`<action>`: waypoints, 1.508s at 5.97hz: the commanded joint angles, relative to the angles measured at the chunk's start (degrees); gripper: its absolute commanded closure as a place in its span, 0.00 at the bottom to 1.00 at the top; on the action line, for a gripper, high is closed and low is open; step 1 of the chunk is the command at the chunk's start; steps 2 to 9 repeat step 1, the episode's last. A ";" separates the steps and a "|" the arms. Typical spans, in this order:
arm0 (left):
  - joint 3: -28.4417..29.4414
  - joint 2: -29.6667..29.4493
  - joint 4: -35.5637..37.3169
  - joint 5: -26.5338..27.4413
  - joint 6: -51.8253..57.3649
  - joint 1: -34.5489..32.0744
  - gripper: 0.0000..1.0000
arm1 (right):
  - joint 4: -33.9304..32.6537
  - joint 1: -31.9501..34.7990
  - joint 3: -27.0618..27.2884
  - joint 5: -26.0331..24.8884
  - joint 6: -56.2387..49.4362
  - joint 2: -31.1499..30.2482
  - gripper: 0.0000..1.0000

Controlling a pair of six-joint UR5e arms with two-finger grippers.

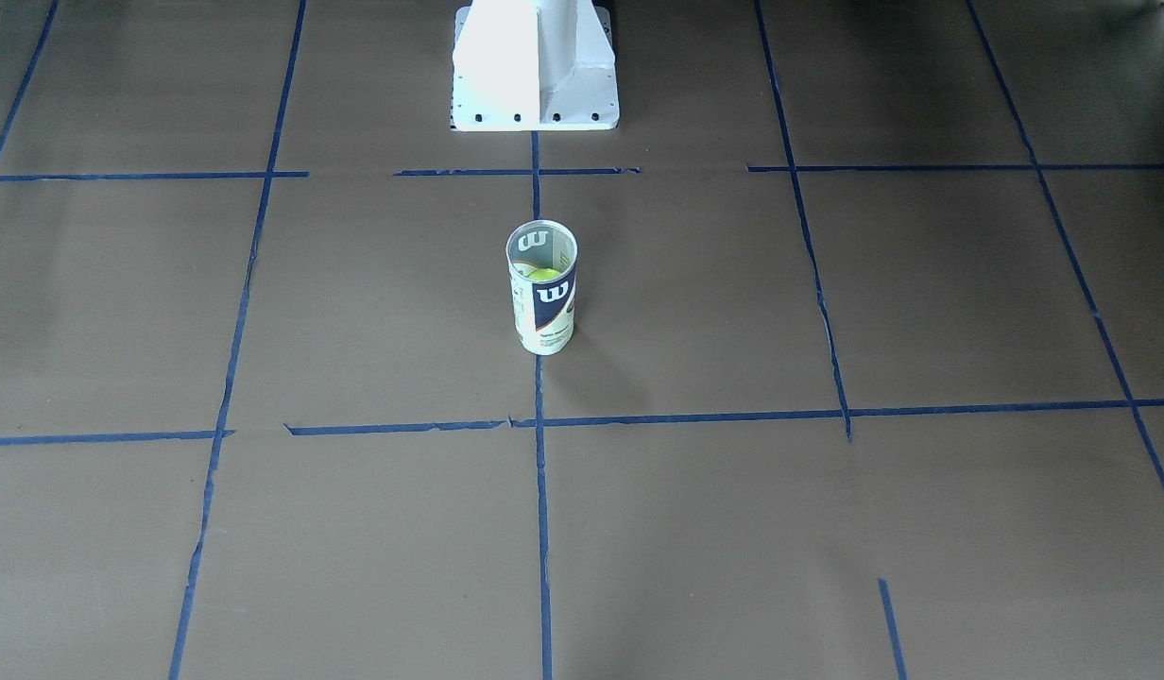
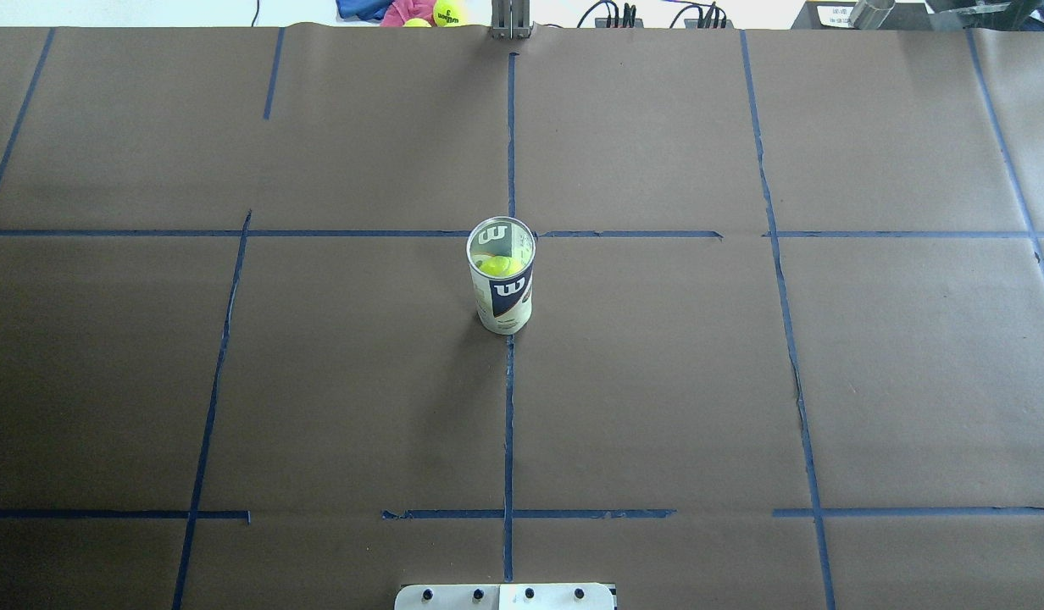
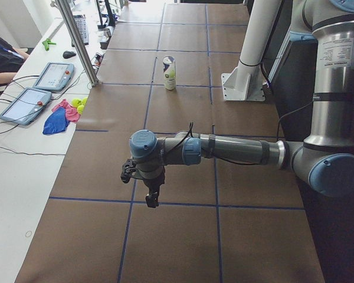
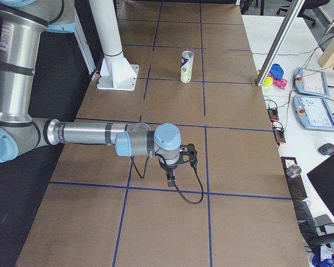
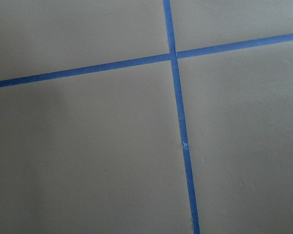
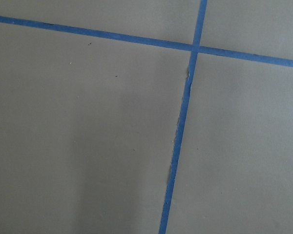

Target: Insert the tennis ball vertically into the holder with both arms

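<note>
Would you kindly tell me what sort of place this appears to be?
Most likely a robotics lab workbench: a brown paper-covered table marked with a blue tape grid, a grey jointed left arm and right arm near a white pedestal base, and touchscreen control tablets on a white side desk.

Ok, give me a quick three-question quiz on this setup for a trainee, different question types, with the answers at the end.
1. True or false: the holder stands upright on the table.
2. Where is the tennis ball? A) inside the holder B) lying on the table beside it C) balanced on the holder's rim
3. Fill in the blank with "touching" or "apart": the left claw and the right claw are both ____ from the holder.
Key: 1 true; 2 A; 3 apart.
</note>
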 commanded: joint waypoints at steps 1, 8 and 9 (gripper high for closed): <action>0.07 0.02 0.00 0.00 0.00 0.00 0.00 | 0.00 0.00 0.03 0.00 0.00 0.01 0.00; 0.07 0.02 0.00 0.00 0.00 0.00 0.00 | 0.00 0.00 0.03 0.00 0.00 0.01 0.00; 0.07 0.02 0.00 0.00 0.00 0.00 0.00 | 0.00 0.00 0.03 0.00 0.00 0.01 0.00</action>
